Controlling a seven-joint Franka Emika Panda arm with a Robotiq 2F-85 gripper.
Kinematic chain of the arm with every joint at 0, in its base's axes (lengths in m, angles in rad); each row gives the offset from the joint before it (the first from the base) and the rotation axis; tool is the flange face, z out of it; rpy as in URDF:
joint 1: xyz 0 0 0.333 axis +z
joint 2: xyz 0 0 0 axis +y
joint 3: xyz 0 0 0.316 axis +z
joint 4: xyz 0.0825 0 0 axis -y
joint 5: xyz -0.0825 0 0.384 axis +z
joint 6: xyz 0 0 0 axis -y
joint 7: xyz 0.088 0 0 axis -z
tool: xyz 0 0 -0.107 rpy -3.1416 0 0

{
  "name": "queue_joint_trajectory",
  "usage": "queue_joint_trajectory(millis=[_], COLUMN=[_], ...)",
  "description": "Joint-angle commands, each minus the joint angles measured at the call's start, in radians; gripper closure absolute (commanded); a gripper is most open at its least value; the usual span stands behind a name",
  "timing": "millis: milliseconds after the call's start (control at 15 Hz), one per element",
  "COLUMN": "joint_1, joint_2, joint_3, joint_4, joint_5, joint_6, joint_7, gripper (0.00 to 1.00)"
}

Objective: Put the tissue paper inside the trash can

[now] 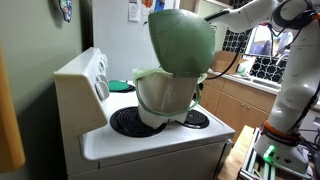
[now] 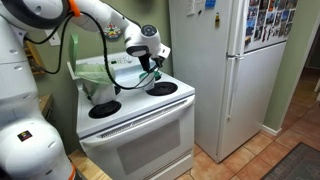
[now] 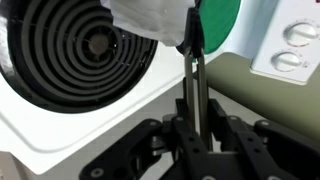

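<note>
Gripper [image 3: 193,38] is partly closed: in the wrist view both fingers are close together with a narrow gap. The tips end at the edge of a white creased mass [image 3: 150,20] with a green patch [image 3: 218,25] just beside it. That could be the tissue paper or the bin wall, and I can't tell which, or whether anything is pinched.

Trash can [image 1: 165,95] sits on the white stove [image 1: 150,145], over a rear coil. Its domed green lid [image 1: 182,40] is tipped up and open, and from this side it hides the gripper. In an exterior view the gripper [image 2: 150,66] hangs just beside the trash can [image 2: 100,80], above the cooktop.

Around it:
- A large coil burner [image 3: 80,50] is right under the fingers, and another coil [image 1: 197,118] is just beside the bin.
- Stove knobs [image 3: 295,45] and the raised control panel [image 1: 85,75] are near.
- The arm [image 2: 100,15] reaches in over the stove top.
- A fridge [image 2: 225,70] stands just beside the stove, and wooden cabinets [image 1: 240,100] are behind.
</note>
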Motion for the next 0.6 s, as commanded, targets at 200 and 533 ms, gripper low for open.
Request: queue_joint_trajectory(millis=[200,533], joint_1=[0.056,0.079], joint_2=[-0.273,-0.307], joint_3=[0.059,0.082], joint_4=[-0.157,-0.126], joint_5=[0.009,-0.01], joint_6=[0.134,0.124], joint_7=[-0.126,-0.174], gripper=[0.93,0.74])
